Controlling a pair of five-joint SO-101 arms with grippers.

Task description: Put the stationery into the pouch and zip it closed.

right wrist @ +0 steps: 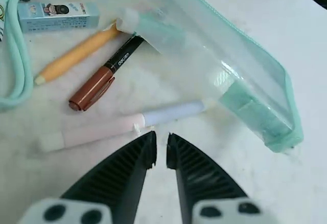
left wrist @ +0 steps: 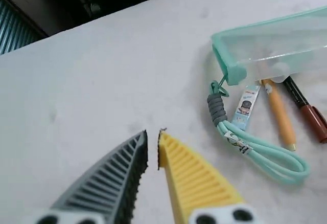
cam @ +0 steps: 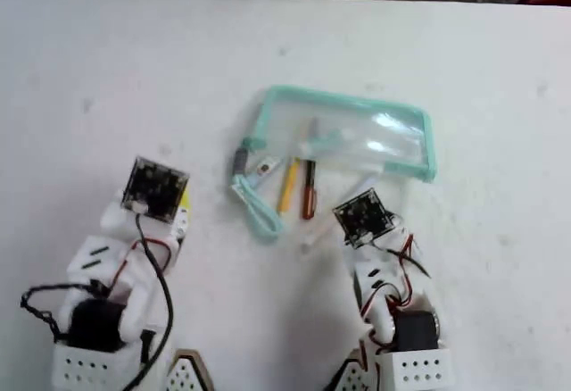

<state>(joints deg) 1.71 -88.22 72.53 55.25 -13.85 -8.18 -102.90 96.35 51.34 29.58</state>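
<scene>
clear plastic pouch with mint-green trim (cam: 348, 132): flat on white desk (cam: 107, 70), beyond both arms. mint-green cord strap (cam: 257, 212): looped beside its corner. orange pen (right wrist: 76, 55), brown marker (right wrist: 106, 74), small blue box (right wrist: 59, 15): side by side at the pouch's edge. pale pink-and-lilac pen (right wrist: 122, 124): just ahead of right claw (right wrist: 161, 137), which is clenched and empty. left claw (left wrist: 153, 134): clenched, empty, apart from the pouch.

My left gripper (left wrist: 152, 141) is ribbed grey and yellow, my right gripper (right wrist: 161, 143) ribbed black. Ahead: clear pouch (right wrist: 225, 55) edged mint, orange pen (right wrist: 76, 55), brown marker (right wrist: 97, 85), pink-lilac pen (right wrist: 122, 124).
</scene>
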